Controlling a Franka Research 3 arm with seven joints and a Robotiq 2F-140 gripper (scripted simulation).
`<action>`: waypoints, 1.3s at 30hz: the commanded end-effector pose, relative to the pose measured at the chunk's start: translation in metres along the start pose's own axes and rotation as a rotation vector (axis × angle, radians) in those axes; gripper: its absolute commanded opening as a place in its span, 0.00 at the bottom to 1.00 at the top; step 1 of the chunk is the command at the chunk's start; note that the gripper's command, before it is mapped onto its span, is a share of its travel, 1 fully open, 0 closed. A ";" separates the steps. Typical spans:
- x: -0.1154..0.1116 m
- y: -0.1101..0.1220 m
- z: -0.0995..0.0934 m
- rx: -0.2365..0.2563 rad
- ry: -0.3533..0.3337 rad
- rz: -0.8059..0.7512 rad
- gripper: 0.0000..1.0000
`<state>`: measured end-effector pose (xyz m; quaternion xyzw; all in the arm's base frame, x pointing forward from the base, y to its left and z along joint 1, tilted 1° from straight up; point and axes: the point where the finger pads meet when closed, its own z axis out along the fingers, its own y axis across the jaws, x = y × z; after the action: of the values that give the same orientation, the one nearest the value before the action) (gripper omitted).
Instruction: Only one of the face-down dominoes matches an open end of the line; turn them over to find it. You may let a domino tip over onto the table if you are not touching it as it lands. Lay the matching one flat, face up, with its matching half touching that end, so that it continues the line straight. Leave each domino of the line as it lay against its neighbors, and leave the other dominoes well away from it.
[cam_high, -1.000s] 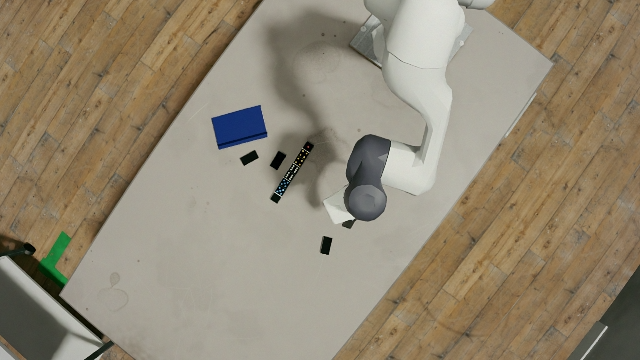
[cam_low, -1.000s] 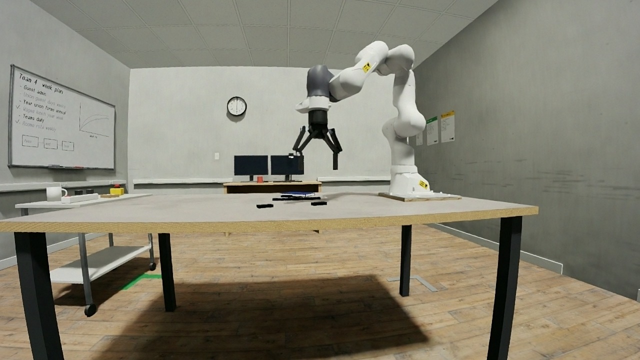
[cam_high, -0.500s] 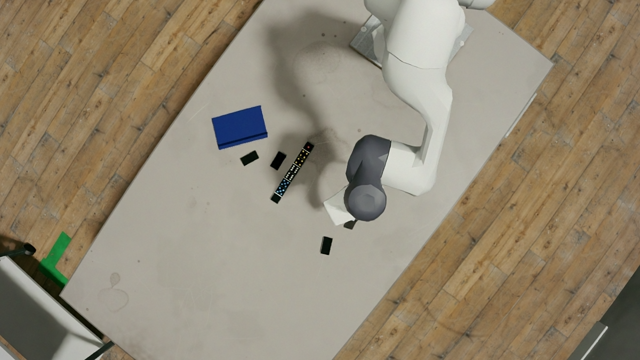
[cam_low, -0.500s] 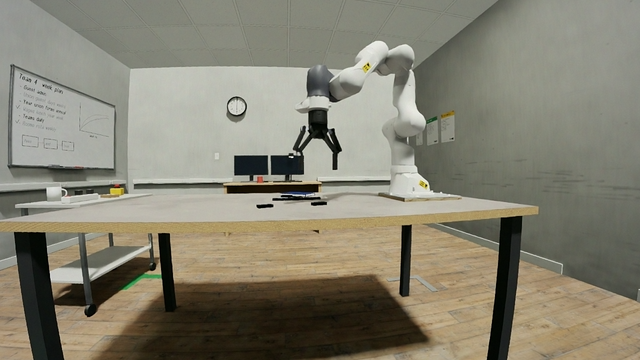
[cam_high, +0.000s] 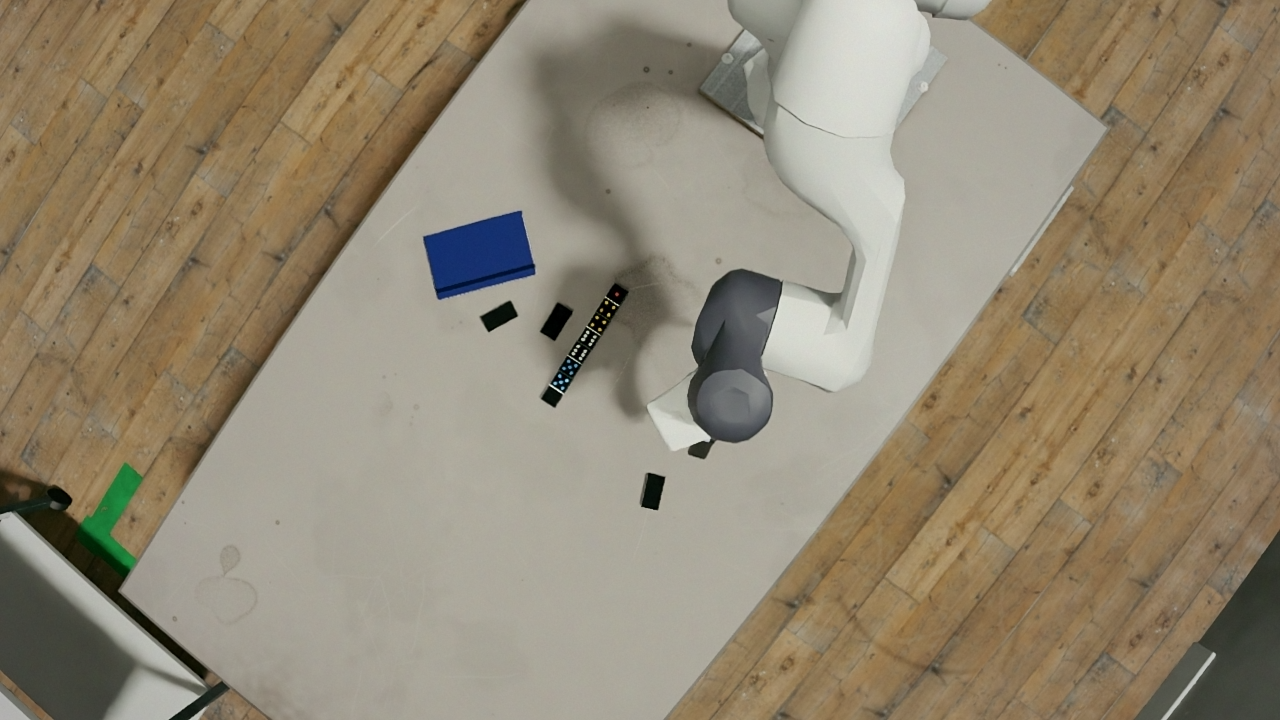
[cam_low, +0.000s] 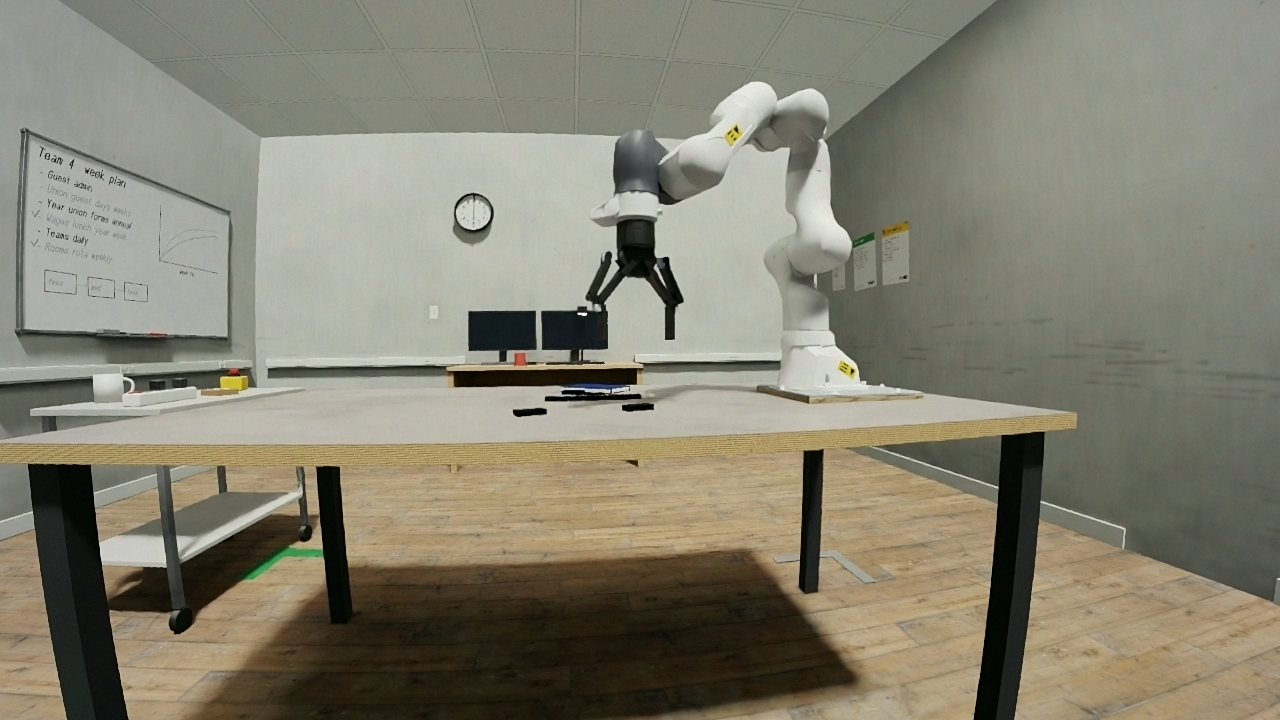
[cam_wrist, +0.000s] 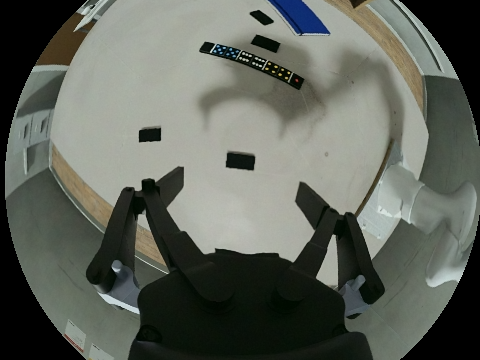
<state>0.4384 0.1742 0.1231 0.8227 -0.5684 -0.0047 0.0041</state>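
Observation:
The face-up domino line (cam_high: 583, 344) (cam_wrist: 252, 61) (cam_low: 590, 395) lies mid-table. One end is a blank half next to blue pips, the other a single red pip. Two face-down black dominoes (cam_high: 555, 320) (cam_high: 498, 315) (cam_wrist: 265, 43) (cam_wrist: 261, 17) lie between the line and a blue book. A third face-down domino (cam_high: 652, 490) (cam_wrist: 150, 134) (cam_low: 529, 411) lies apart towards the table edge. A fourth (cam_wrist: 240, 160) (cam_low: 637, 406) (cam_high: 699, 449) lies almost straight below my gripper (cam_wrist: 241, 184) (cam_low: 631, 322), which is open, empty and high above the table. In the overhead view my wrist hides the fingers.
A blue book (cam_high: 478, 253) (cam_wrist: 300, 15) lies flat beyond the two far dominoes. The arm's base (cam_low: 819, 367) stands near the middle of one short end of the table. The table edge (cam_wrist: 100, 205) is well away from the third domino.

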 end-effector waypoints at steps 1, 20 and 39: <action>0.000 0.000 0.000 0.000 0.000 0.012 1.00; 0.001 0.015 0.021 -0.020 -0.047 0.717 1.00; 0.001 0.016 0.021 -0.017 -0.058 1.231 0.34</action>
<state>0.4212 0.1674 0.1009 0.4575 -0.8878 -0.0488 -0.0085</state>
